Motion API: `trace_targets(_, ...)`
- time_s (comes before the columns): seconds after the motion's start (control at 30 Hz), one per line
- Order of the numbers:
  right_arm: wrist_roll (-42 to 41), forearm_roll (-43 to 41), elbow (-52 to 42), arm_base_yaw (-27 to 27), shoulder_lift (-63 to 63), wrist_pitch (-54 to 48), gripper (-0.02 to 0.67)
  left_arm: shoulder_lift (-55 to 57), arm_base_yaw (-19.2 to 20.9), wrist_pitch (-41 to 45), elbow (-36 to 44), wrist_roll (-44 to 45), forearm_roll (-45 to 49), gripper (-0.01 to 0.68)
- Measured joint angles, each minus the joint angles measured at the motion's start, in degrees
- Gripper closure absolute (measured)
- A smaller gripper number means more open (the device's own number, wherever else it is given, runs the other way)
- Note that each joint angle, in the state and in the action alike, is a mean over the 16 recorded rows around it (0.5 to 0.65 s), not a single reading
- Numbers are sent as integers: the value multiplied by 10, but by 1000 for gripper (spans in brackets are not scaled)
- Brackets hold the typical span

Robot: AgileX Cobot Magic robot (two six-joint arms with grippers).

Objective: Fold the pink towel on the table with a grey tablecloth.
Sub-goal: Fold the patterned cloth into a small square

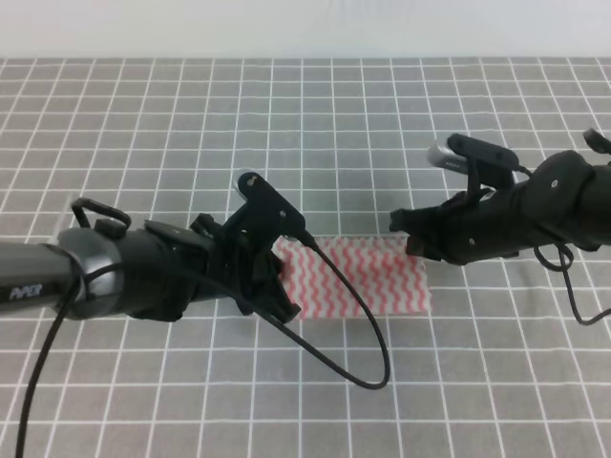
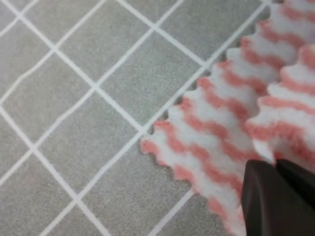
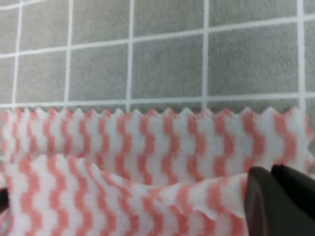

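Note:
The pink towel (image 1: 368, 277) lies as a wide strip on the table with a grey tablecloth (image 1: 305, 124), near the middle. My left gripper (image 1: 284, 281) sits at the strip's left end and my right gripper (image 1: 412, 239) at its upper right corner. In the left wrist view the dark fingertips (image 2: 261, 196) are pressed together on a raised upper layer of the towel (image 2: 211, 123). The right wrist view shows the same: an upper layer of the towel (image 3: 162, 137) runs into the closed fingertips (image 3: 261, 196), with the lower layer flat behind it.
A black cable (image 1: 358, 324) from the left arm loops across the towel's left part and onto the cloth in front of it. Bare gridded cloth (image 1: 477, 401) surrounds the towel on all sides. The table's far edge runs along the top of the high view.

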State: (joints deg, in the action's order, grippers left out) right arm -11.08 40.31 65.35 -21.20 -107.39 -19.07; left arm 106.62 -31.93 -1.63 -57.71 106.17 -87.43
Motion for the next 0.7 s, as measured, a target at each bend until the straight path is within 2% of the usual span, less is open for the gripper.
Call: trace_targets(0.7,-2,-3,10,11,-8,-13,664,7,0,-13,-3,3,0,676)
